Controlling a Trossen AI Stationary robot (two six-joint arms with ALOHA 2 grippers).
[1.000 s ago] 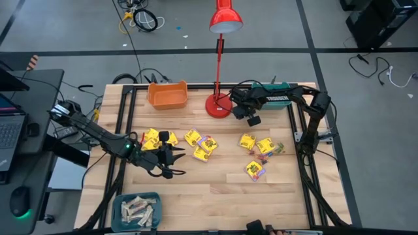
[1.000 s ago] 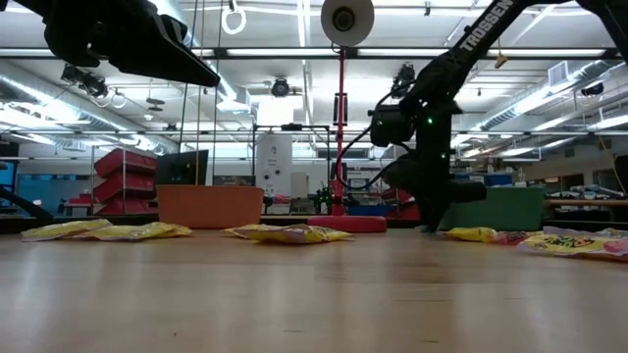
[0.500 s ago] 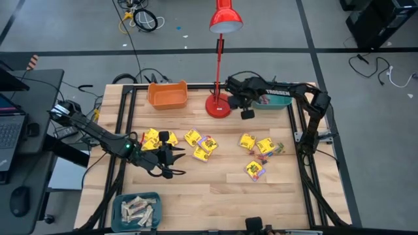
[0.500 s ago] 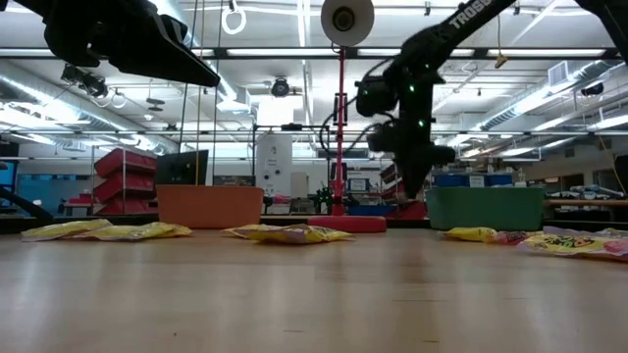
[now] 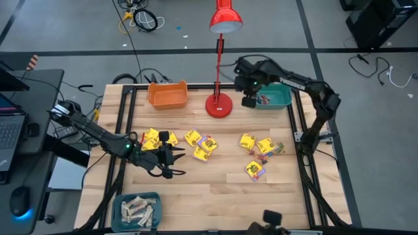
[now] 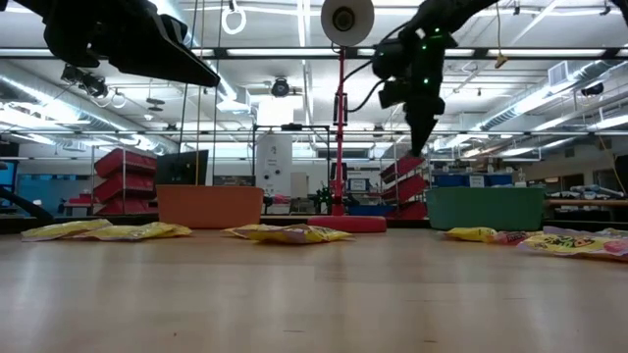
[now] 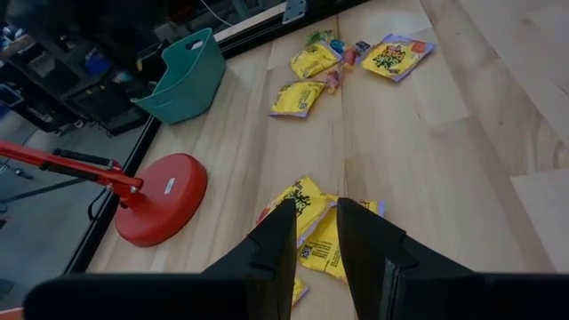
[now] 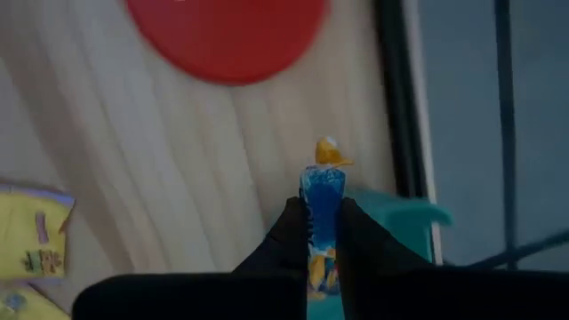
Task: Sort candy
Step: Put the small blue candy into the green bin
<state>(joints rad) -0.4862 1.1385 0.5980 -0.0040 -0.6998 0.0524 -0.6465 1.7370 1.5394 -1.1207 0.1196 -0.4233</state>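
While your right end effector (image 5: 249, 101) was low at the left edge of the teal bin (image 5: 282, 99) 1 second ago, it has now risen almost straight up, higher above the worktop (image 5: 215, 189). Its fingers are closed on 1 small blue candy (image 8: 320, 191) with an orange tip, so you have not released this piece yet; I judge the drop into the bin is the next step.

Your left end effector (image 5: 171, 164) has not moved; it hangs over the worktop beside the left group of yellow packets (image 5: 157, 139), half open and holding nothing.

Most candy lies on the worktop: yellow square packets with dark print in 3 loose groups, the right group (image 5: 260, 146) mixed with tiny red and blue pieces. Pale bars (image 5: 138, 210) already fill the second teal bin at the front left. The orange bin (image 5: 167, 94) is empty.
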